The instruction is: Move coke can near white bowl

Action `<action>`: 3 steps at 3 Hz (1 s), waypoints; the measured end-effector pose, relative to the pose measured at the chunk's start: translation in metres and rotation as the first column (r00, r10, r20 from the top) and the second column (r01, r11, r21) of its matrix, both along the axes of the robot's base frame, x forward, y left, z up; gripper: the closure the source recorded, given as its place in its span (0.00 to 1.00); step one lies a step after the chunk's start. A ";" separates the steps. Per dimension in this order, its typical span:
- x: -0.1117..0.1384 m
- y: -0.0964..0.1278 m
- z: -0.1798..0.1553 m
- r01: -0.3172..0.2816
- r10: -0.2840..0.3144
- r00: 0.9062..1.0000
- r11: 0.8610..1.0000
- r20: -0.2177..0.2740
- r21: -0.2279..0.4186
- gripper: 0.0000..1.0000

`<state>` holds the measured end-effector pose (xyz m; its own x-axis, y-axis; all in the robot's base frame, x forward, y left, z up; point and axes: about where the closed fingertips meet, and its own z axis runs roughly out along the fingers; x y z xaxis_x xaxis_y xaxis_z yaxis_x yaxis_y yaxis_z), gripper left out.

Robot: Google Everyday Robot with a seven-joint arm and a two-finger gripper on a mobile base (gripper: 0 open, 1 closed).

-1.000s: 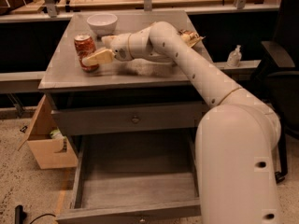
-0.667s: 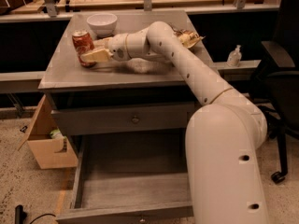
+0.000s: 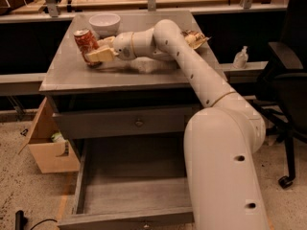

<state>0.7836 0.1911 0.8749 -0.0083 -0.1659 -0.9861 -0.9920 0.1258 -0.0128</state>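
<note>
Red coke can [image 3: 85, 41], pinched low between the gripper [image 3: 94, 56] fingers, moved closer than a second ago and now tilted just beside the white bowl [image 3: 105, 23], snack bag [image 3: 195, 38] well right of that bowl, probably still to be lifted.

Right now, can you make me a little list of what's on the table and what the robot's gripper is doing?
coke can: tilted, held at its lower part, close to the bowl
white bowl: upright, near the table's back edge
gripper: over the table, shut on the coke can
snack bag: on the table, behind the arm
drawer: pulled open under the table
</note>
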 end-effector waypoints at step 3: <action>0.095 -0.087 0.024 0.482 -0.480 0.875 0.876 0.068 -0.013 1.00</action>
